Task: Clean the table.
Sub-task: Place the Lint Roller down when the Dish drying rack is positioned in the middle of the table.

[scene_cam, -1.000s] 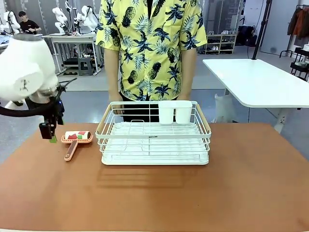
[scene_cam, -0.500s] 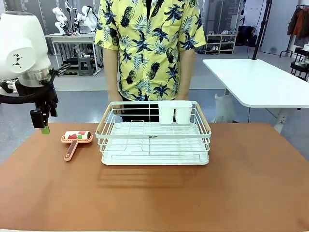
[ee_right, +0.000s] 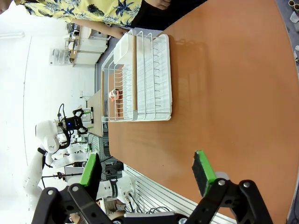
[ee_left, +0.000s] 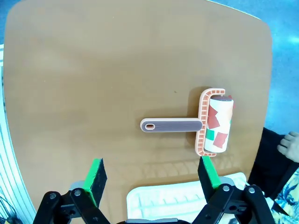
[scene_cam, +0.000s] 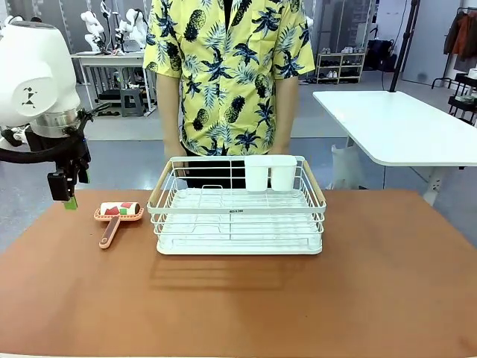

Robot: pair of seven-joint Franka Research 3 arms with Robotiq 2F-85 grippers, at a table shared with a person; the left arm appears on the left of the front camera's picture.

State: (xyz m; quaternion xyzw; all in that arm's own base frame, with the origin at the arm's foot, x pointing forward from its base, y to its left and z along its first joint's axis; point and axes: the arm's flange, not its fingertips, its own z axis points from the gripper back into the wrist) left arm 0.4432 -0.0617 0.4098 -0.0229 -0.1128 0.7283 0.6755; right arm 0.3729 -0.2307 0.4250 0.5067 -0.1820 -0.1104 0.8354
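Note:
The reddish-brown table (scene_cam: pixel 298 298) carries an orange-framed lint roller (scene_cam: pixel 119 212) with a grey handle at its far left. My left gripper (scene_cam: pixel 68 198) hangs open above the table's left edge, up and to the left of the roller and apart from it. In the left wrist view the roller (ee_left: pixel 216 125) lies on the table (ee_left: pixel 93 70) beyond the open gripper (ee_left: pixel 152 173), whose green pads (ee_left: pixel 96 175) hold nothing. In the right wrist view my right gripper (ee_right: pixel 145 170) stands open and empty high over the table (ee_right: pixel 224 93).
A white wire dish rack (scene_cam: pixel 238 209) with two white cups at its back stands mid-table, also seen as the rack (ee_right: pixel 145 79) from the right wrist. A person in a yellow patterned shirt (scene_cam: pixel 227 67) stands right behind it. A white-topped table (scene_cam: pixel 402 123) is at the far right.
My left gripper has risen and drawn a little to the left, away from the lint roller, then held still. The roller and rack have not moved.

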